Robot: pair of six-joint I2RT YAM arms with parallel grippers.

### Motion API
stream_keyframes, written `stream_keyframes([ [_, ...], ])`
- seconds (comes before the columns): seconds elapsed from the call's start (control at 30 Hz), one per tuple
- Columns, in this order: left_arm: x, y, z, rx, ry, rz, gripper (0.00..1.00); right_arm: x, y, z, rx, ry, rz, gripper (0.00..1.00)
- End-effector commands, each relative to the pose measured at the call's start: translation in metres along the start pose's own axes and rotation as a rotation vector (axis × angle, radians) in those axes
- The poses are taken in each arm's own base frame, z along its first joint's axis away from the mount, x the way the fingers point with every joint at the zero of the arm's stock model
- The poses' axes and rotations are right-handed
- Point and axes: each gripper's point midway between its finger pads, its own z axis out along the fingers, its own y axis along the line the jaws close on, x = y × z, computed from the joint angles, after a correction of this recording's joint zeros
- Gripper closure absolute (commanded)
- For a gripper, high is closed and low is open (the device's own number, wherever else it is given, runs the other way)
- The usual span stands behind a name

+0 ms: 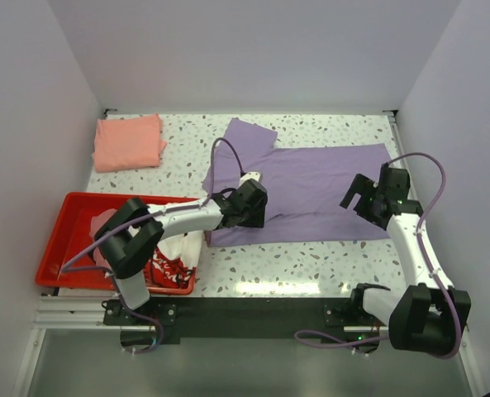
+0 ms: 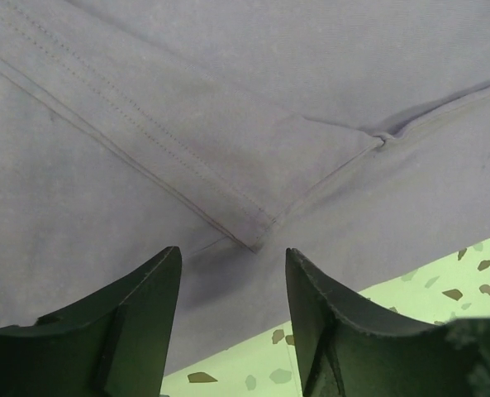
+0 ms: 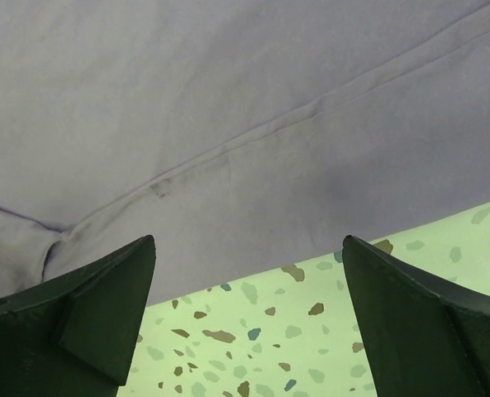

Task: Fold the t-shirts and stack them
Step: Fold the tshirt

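Observation:
A lavender-purple t-shirt [image 1: 311, 186] lies spread flat across the middle of the table. A salmon-pink t-shirt [image 1: 129, 142] lies folded at the back left. My left gripper [image 1: 253, 217] hovers open over the purple shirt's near left part; in the left wrist view the left gripper [image 2: 232, 273] stands just behind a sleeve hem corner [image 2: 257, 240]. My right gripper [image 1: 359, 198] is open over the shirt's near right edge; in the right wrist view the right gripper [image 3: 249, 252] has wide jaws over the cloth edge [image 3: 253, 207]. Both are empty.
A red plastic tray [image 1: 63, 240] stands at the near left, holding a white shirt with red print [image 1: 178, 256] and pink cloth [image 1: 104, 252]. White walls close in the left, back and right. Speckled tabletop [image 1: 269, 265] shows in front of the purple shirt.

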Motion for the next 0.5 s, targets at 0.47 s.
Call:
stream_keyframes([
  [0.47, -0.004, -0.019, 0.018, 0.006, 0.022, 0.026, 0.6, 0.009, 0.006, 0.009, -0.039, 0.036, -0.006, 0.01],
])
